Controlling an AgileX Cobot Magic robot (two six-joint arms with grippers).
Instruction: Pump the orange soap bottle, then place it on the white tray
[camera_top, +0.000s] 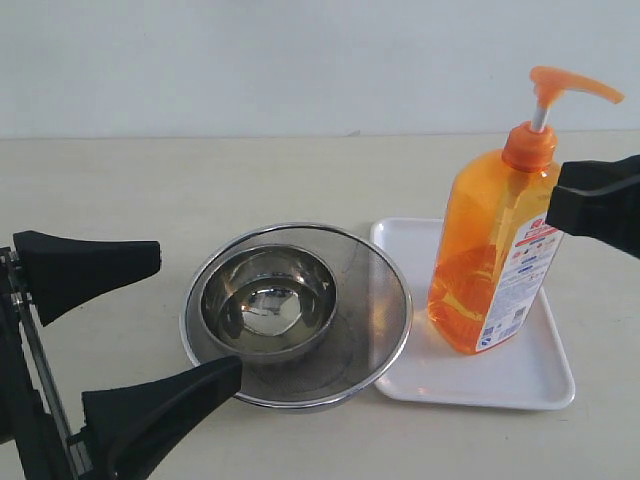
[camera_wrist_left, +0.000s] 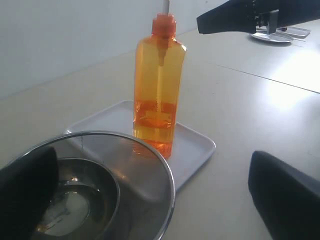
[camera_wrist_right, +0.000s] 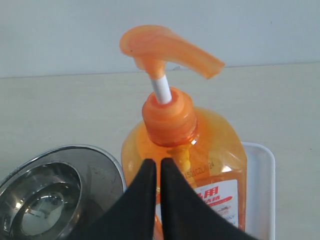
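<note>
Closest to the lens is my left claw (camera_top: 200, 315), released and empty, well above the surface's near left edge beside the steel bowls (camera_top: 270, 300). What may go wrong, I think: my right claw (camera_wrist_right: 158, 167), clenched on nothing, sits level with the shoulder of the orange soap bottle (camera_top: 490, 260). A sideways nudge could topple this tall bottle from the white tray (camera_top: 520, 375), where it stands near the middle. Whether the claw touches it, I cannot tell.

The translucent orange soap bottle (camera_top: 495, 255), its pump head raised on a white stem and its label facing right, stood slightly tilted on the flat white tray (camera_top: 520, 375).
</note>
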